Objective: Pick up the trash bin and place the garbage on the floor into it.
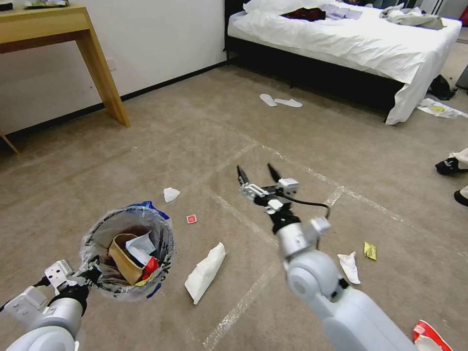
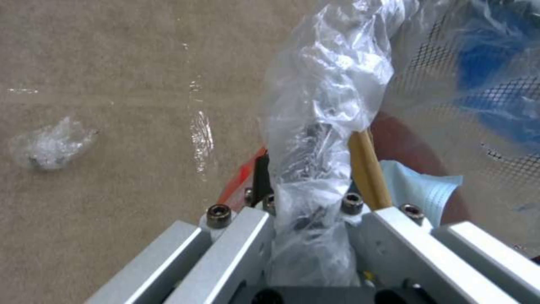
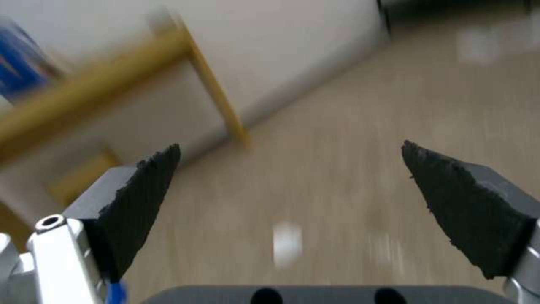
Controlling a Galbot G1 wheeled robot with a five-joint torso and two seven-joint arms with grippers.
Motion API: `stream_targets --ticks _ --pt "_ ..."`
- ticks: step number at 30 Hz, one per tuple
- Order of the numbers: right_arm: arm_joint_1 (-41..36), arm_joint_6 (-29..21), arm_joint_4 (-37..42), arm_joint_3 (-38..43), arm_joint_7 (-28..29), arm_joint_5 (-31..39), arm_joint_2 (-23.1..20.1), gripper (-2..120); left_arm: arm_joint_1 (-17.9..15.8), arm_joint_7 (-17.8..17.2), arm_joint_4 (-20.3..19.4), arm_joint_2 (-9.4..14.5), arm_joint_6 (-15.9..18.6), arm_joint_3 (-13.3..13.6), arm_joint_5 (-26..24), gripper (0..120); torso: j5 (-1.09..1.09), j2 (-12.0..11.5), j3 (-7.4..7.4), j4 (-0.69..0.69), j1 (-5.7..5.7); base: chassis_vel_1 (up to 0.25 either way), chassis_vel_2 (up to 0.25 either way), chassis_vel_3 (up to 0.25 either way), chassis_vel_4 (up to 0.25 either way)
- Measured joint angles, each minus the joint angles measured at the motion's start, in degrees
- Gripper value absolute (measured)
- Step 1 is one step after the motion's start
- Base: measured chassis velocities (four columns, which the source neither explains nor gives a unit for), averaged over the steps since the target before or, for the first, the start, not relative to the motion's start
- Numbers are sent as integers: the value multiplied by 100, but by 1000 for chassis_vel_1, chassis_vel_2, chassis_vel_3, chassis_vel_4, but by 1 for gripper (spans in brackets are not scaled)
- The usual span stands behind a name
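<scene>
The trash bin (image 1: pixel 99 228), lined with crinkled clear plastic, hangs low at the left with brown cardboard, a light blue face mask and a red wrapper inside. My left gripper (image 1: pixel 91 272) is shut on its near rim; the left wrist view shows the gripper (image 2: pixel 312 198) pinching the bag-wrapped rim (image 2: pixel 326 97). My right gripper (image 1: pixel 256 173) is open and empty in the air over the floor (image 1: pixel 146 146), its fingertips (image 3: pixel 141 198) wide apart. Garbage lies around: a white paper (image 1: pixel 171 194), a red scrap (image 1: pixel 191 219), a white tissue pack (image 1: pixel 205 273), crumpled white paper (image 1: pixel 349 267), a yellow wrapper (image 1: pixel 370 250), a red wrapper (image 1: pixel 429 336).
A wooden desk (image 1: pixel 58 29) stands at the back left against the wall. A white bed (image 1: pixel 351 39) fills the back right, with white slippers (image 1: pixel 280 101) before it. A clear plastic scrap (image 2: pixel 50 143) lies on the carpet beside the bin.
</scene>
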Motion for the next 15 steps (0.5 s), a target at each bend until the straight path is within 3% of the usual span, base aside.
stream_targets --ticks 2,3,5,6,8,15 --pt "279 -1017 -307 -409 895 899 288 100 3 0 4 -35 -2 0 37 1 0 0 0 -1 0 0 0 0 0" --pt "279 -1017 -307 -409 895 899 288 100 3 0 4 -35 -2 0 37 1 0 0 0 -1 0 0 0 0 0" --pt "485 -1744 -607 -709 1535 1524 505 100 4 0 13 -61 -10 -2 54 1 -1 0 0 0 0 0 0 0 0" --pt "485 -1744 -607 -709 1535 1524 505 100 4 0 13 -61 -10 -2 54 1 -1 0 0 0 0 0 0 0 0" --pt "659 -2111 -1053 -1011 2109 1934 754 100 8 1 23 -81 -16 -26 62 1 -1 0 0 0 0 0 0 0 0" --pt "820 -2374 -2058 -1337 2692 2354 1138 100 16 5 20 -112 -25 -78 65 1 -1 0 0 -1 0 0 0 0 0"
